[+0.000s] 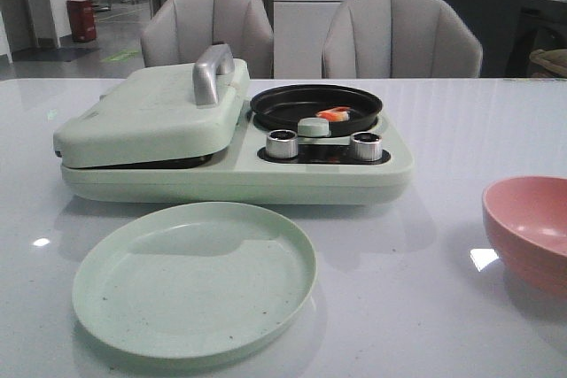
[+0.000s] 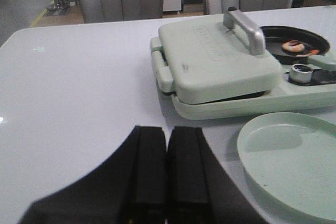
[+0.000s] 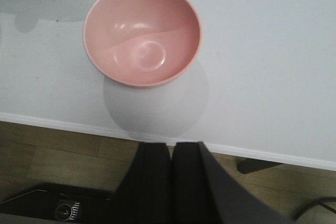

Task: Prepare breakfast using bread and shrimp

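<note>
White glossy counter (image 1: 443, 307) w/ pale green breakfast maker (image 1: 230, 143) at back-centre, empty pale green plate (image 1: 195, 279) just in front of it, pink bowl (image 1: 530, 229) at right edge.

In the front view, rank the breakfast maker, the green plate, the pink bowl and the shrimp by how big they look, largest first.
1. Breakfast maker, spanning most of the table's width.
2. Green plate, though it sits nearer the camera, which inflates it.
3. Pink bowl, cut off by the frame edge, so its full size is unsure.
4. Shrimp, tiny in the black pan.
</note>
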Controlling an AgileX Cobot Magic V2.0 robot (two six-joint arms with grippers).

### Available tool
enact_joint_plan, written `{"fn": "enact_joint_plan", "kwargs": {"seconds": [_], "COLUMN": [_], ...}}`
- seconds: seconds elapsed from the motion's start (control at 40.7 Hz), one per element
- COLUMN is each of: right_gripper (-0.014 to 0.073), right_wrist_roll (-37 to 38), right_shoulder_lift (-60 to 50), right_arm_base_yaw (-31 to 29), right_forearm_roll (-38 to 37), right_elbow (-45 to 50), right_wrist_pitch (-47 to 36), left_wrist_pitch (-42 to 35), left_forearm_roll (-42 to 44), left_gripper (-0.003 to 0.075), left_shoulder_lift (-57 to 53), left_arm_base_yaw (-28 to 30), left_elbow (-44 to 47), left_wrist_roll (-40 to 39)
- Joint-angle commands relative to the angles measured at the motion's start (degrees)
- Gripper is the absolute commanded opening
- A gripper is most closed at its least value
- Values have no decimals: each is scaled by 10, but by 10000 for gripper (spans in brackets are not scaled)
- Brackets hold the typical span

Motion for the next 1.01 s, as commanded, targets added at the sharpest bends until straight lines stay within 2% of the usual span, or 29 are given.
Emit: {"fn": "enact_joint_plan", "kwargs": {"seconds": [0.0, 0.123, 0.344, 0.394, 0.984], "right_gripper": [34, 34, 34, 34, 34], "right_wrist_roll": [-6, -6, -6, -6, -6], "right_shoulder_lift": [4, 4, 4, 4, 4], "right_arm_base_yaw": [0, 0, 0, 0, 0], "right_forearm_roll": [-13, -13, -13, -13, -13], "right_elbow": [-15, -15, -15, -15, -15], "right_wrist_pitch": [-31, -30, -30, -29, -29], "left_wrist_pitch": [-83, -135, -280, -264, -270], "left_forearm_roll": [0, 0, 0, 0, 0], "left_gripper": [102, 102, 102, 102, 101], "left_shoulder_lift": [-11, -11, -11, -11, -10], "left_arm_base_yaw": [15, 17, 17, 17, 17], "left_elbow": [12, 53, 134, 132, 134], "left_wrist_roll": [-12, -12, -12, -12, -12]}}
